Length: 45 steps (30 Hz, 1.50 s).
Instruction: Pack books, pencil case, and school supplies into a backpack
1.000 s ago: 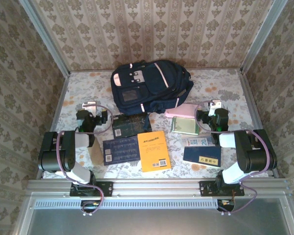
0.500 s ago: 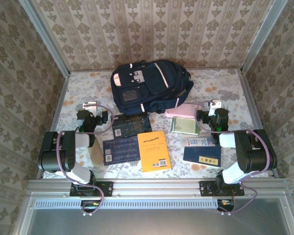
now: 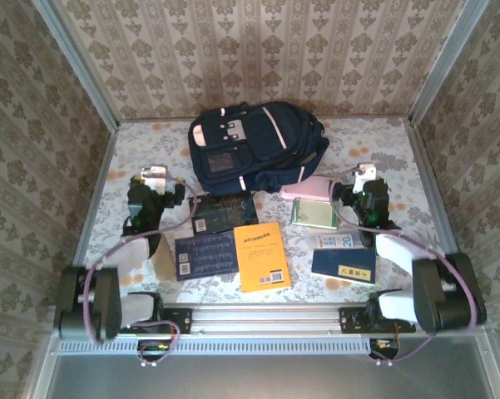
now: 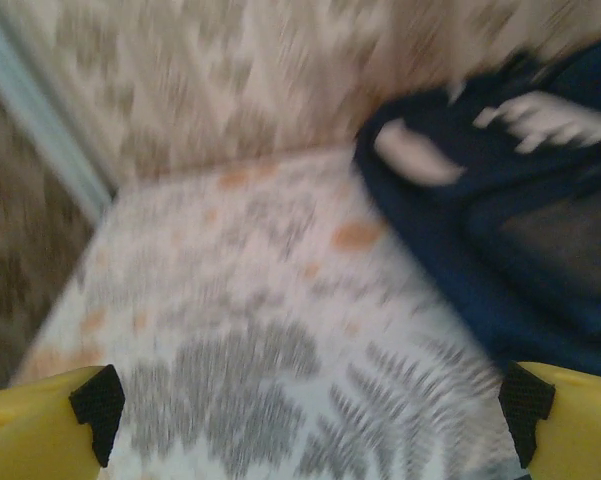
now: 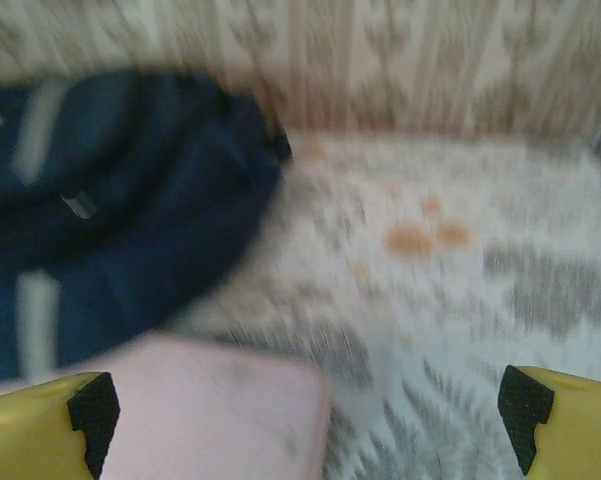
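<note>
Both arms have unfolded forward, left arm point(image 3: 140, 218) and right arm point(image 3: 373, 209) with jaws wide open and empty, heading for the backpack point(image 3: 254, 145) at the tabletop's point(image 3: 383, 141) far middle; books point(image 3: 260, 256), pink pencil case point(image 3: 309, 188), supplies point(image 3: 314, 214) lie unpacked before it.

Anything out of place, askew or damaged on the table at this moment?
Nothing stands out. The backpack lies at the far side. The books, pencil case and supplies lie flat in front of it, set at slightly different angles, with no visible damage. Both wrist views are blurred, so fine detail cannot be checked there.
</note>
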Each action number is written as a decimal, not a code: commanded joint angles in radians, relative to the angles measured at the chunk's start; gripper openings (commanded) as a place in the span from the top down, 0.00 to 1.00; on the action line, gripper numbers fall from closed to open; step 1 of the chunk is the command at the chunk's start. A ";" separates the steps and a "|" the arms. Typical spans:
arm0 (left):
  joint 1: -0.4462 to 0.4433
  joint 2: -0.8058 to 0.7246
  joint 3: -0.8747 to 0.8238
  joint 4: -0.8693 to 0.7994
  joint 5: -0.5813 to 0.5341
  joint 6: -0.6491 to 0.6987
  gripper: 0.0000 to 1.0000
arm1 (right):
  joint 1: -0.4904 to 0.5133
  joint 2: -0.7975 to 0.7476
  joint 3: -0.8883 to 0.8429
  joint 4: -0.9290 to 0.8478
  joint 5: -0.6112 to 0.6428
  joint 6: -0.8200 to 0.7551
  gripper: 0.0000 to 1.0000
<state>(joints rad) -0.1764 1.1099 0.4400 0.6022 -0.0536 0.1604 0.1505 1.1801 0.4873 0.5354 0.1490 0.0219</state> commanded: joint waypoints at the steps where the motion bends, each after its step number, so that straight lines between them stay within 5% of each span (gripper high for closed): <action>1: -0.107 -0.149 0.132 -0.182 -0.044 0.097 0.00 | 0.124 -0.126 0.120 -0.172 0.116 -0.013 0.00; 4: -0.213 -0.200 0.333 -0.487 0.000 -0.035 0.00 | 0.284 -0.186 0.243 -0.289 0.101 -0.048 0.00; 7: -0.406 -0.166 0.541 -0.776 -0.200 -0.184 0.00 | 0.409 -0.209 0.411 -0.467 0.090 -0.076 0.00; 9: -0.506 -0.136 0.647 -0.924 -0.296 -0.161 0.00 | 0.428 -0.207 0.512 -0.579 0.090 -0.042 0.00; 13: -0.488 -0.103 0.784 -1.281 -0.481 -0.390 0.00 | 0.409 -0.203 0.677 -0.802 0.268 0.214 0.00; 14: -0.445 -0.113 0.771 -1.288 -0.427 -0.403 0.00 | 0.392 -0.202 0.716 -0.876 0.280 0.275 0.00; 17: -0.331 -0.139 0.712 -1.292 -0.226 -0.520 0.00 | 0.236 -0.094 0.837 -1.000 -0.091 0.286 0.00; 20: -0.297 -0.128 0.676 -1.323 -0.107 -0.546 0.00 | 0.179 0.124 1.017 -1.214 -0.167 0.339 0.00; 22: -0.297 -0.126 0.658 -1.340 -0.074 -0.562 0.00 | 0.176 0.183 0.999 -1.151 -0.156 0.350 0.00; 24: -0.296 -0.141 0.634 -1.338 -0.043 -0.580 0.00 | 0.167 0.200 0.922 -1.021 -0.016 0.463 0.00; 28: -0.295 -0.197 0.598 -1.316 0.007 -0.600 0.00 | -0.126 0.375 0.880 -0.839 -0.496 0.801 0.00; 31: -0.296 -0.213 0.584 -1.306 0.051 -0.614 0.00 | -0.138 0.526 0.994 -0.914 -0.426 0.729 0.00; 35: -0.291 -0.220 0.548 -1.296 0.028 -0.608 0.00 | -0.147 0.743 1.143 -0.977 -0.522 0.712 0.03; 45: -0.287 -0.249 0.533 -1.277 0.013 -0.587 0.00 | -0.134 1.004 1.243 -0.909 -0.589 0.786 0.39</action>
<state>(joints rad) -0.4694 0.8761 0.9791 -0.7013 -0.0444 -0.4263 0.0124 2.1513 1.6928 -0.3786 -0.3981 0.7830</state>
